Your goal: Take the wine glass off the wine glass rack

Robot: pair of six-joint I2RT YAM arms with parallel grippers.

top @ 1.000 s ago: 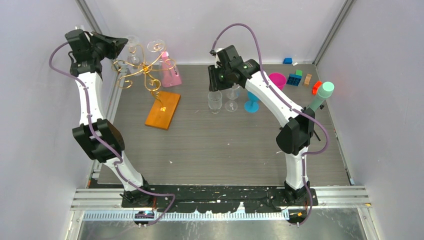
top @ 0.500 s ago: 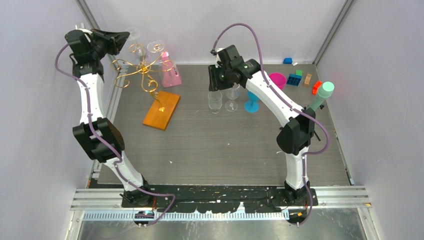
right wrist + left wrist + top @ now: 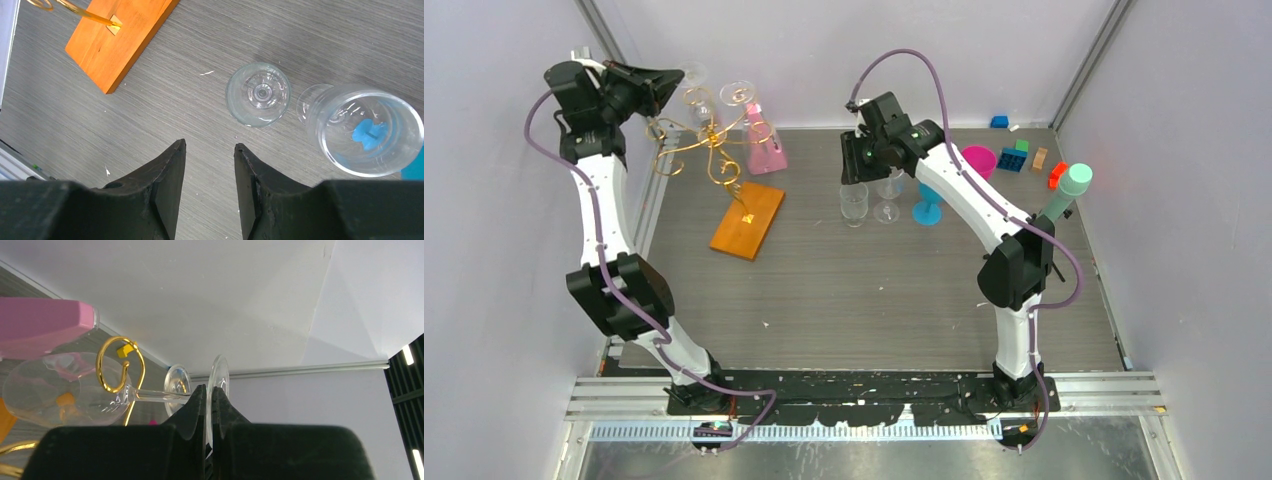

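Observation:
My left gripper (image 3: 210,389) is shut on the flat foot of a clear wine glass (image 3: 156,396). The glass lies sideways: its stem runs through a gold loop (image 3: 98,362) of the wine glass rack, and its bowl is beyond the loop. From above, that gripper (image 3: 666,82) sits high at the back left, beside the rack's curly gold arms (image 3: 709,150). A second glass (image 3: 736,92) hangs on the rack. My right gripper (image 3: 210,145) stands open above the table, holding nothing.
Two clear glasses (image 3: 854,203) (image 3: 887,195) stand upright under the right arm, with a blue goblet (image 3: 927,205) beside them. A pink container (image 3: 764,145) stands behind the rack. A magenta cup (image 3: 978,160), toy blocks (image 3: 1014,158) and a teal-capped bottle (image 3: 1069,190) sit at the back right.
My left gripper has moved up and to the left with the glass's foot in it, and the rack's gold arms shifted with it. The right gripper's jaws stand slightly wider.

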